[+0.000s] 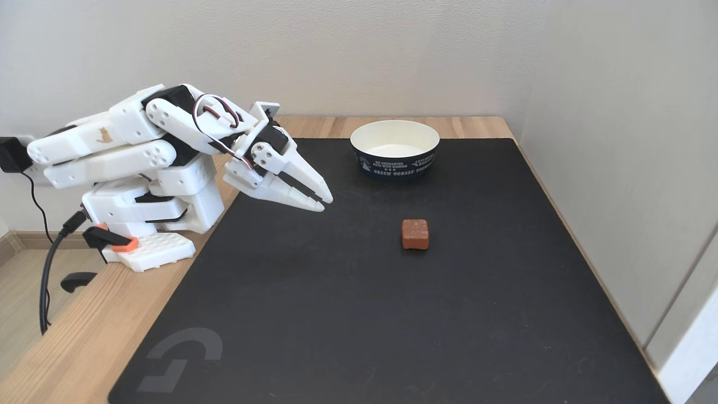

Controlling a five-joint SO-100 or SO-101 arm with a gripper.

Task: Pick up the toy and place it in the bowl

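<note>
Fixed view, toy [415, 233] reddish-brown, rounded cuboid, textured top

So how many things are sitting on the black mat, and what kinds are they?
Brown toy block: 1
Paper bowl: 1
Total on the black mat: 2
The robot's hand hangs above the mat, holding nothing.

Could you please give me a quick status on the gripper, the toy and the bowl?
Gripper shut, empty, hovering above the mat. Toy on the mat, untouched. Bowl empty behind it. Path clear.
</note>
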